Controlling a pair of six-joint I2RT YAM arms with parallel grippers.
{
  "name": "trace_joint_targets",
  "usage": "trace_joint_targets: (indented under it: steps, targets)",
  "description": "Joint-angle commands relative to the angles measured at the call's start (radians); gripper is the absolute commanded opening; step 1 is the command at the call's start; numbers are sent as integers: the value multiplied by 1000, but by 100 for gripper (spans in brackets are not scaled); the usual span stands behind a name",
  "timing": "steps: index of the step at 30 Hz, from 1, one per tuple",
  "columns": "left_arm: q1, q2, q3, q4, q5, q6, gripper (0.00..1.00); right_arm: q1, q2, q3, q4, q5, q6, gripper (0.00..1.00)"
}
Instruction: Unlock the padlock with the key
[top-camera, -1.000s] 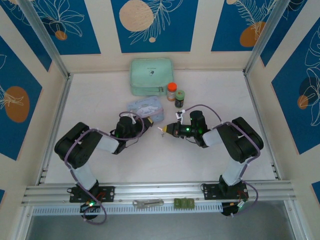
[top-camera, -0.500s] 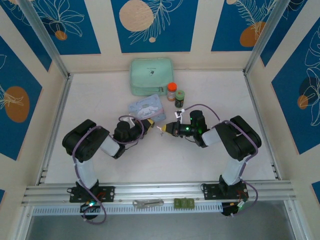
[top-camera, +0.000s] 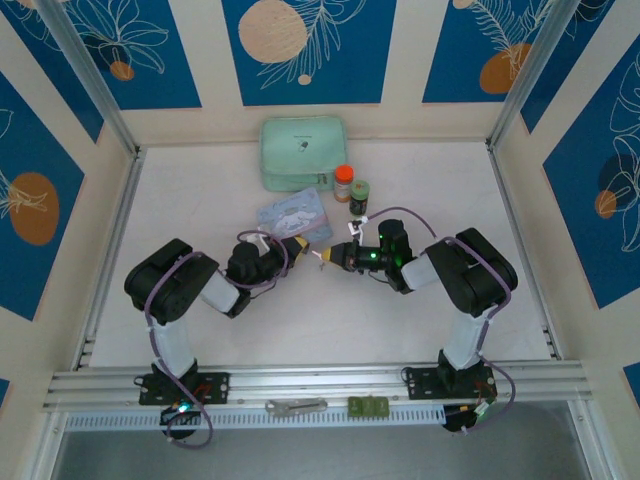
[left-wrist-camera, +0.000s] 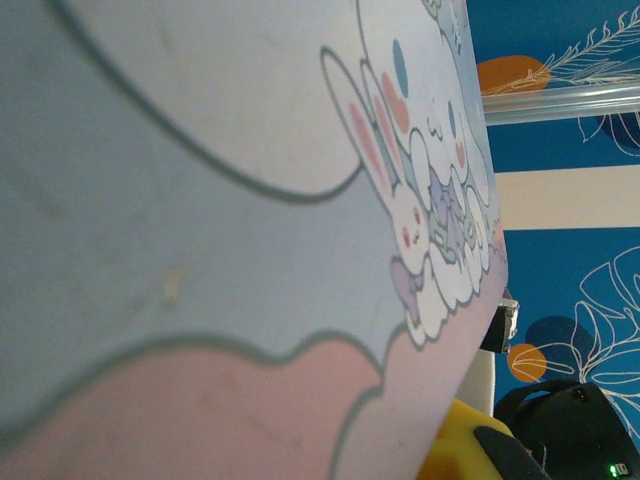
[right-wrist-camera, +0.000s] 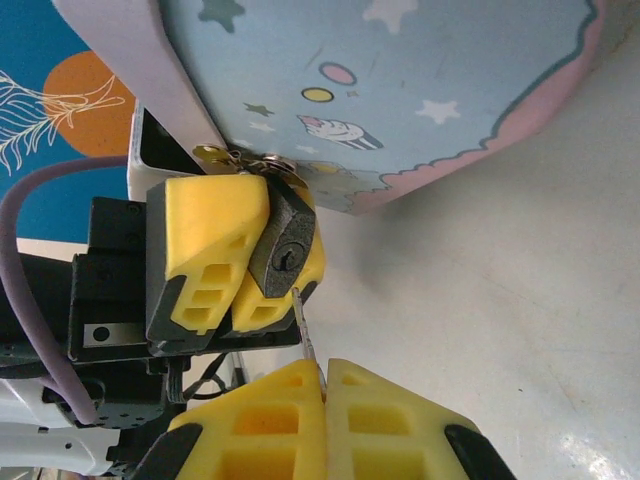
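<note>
The padlock (right-wrist-camera: 285, 250), a small dark block with its keyhole facing the right wrist camera, is pinched between the yellow fingers of the left end effector (right-wrist-camera: 262, 262), which is clamped on its body. Just above it, a thin metal ring (right-wrist-camera: 258, 158) meets a brassy fitting at the edge of the light blue tin (right-wrist-camera: 400, 80), whose pastel lid carries stars and cartoon figures. The key (right-wrist-camera: 304, 325) stands below the padlock. Its thin silvery blade rises from the right end effector (right-wrist-camera: 322, 375), whose two yellow fingers are pressed together on it, and the tip sits just under the keyhole — close beside it, with no sign that it is inside. From above, the left end effector (top-camera: 298, 246) and the right end effector (top-camera: 326, 258) meet nose to nose near the middle of the pale surface (top-camera: 330, 320), right at the near corner of the tin (top-camera: 292, 215). Behind the tin lie a mint green pouch (top-camera: 303, 153), an orange-lidded jar (top-camera: 344, 183) and a green-lidded jar (top-camera: 359, 196) — the two jars just beside each other. A grey metal tool (top-camera: 297, 406) rests on the front rail.
</note>
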Motion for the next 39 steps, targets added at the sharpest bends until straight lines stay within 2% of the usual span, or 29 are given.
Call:
trace_joint_targets:
  steps: [1,39]
  targets:
    - [1,-3,-6,98,25,-8,0,5,18,30,26,-18,10,0]
    - [-30,-23,12,97,52,-18,0,33,87,75,150,-26,47,0]
